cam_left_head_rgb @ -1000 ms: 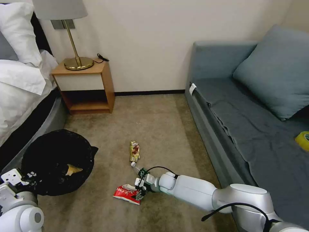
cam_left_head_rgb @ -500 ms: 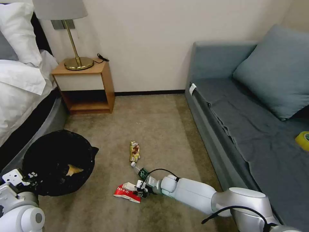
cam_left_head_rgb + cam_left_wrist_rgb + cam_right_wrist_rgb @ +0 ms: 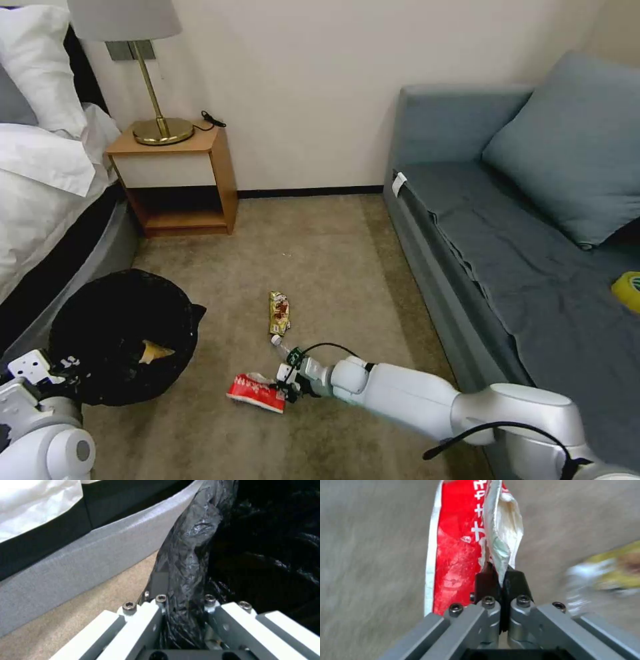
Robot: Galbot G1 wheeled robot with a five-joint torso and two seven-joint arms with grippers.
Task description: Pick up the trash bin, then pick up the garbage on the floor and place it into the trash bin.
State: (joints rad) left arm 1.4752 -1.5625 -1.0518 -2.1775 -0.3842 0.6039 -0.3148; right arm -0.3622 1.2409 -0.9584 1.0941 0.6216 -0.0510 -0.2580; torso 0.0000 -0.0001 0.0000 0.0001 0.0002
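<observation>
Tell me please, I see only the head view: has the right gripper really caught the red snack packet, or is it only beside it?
Observer: Caught. In the right wrist view the right gripper is shut, its black fingertips pinching the torn white edge of the red snack packet.
Operator: And the left gripper, does it hold the trash bin?
Observer: Yes. The left wrist view shows the left gripper shut on the rim of the trash bin, the black bag folded between its fingers.
Operator: What is close to that rim?
Observer: The grey bed base runs alongside it, with carpet between.
</observation>
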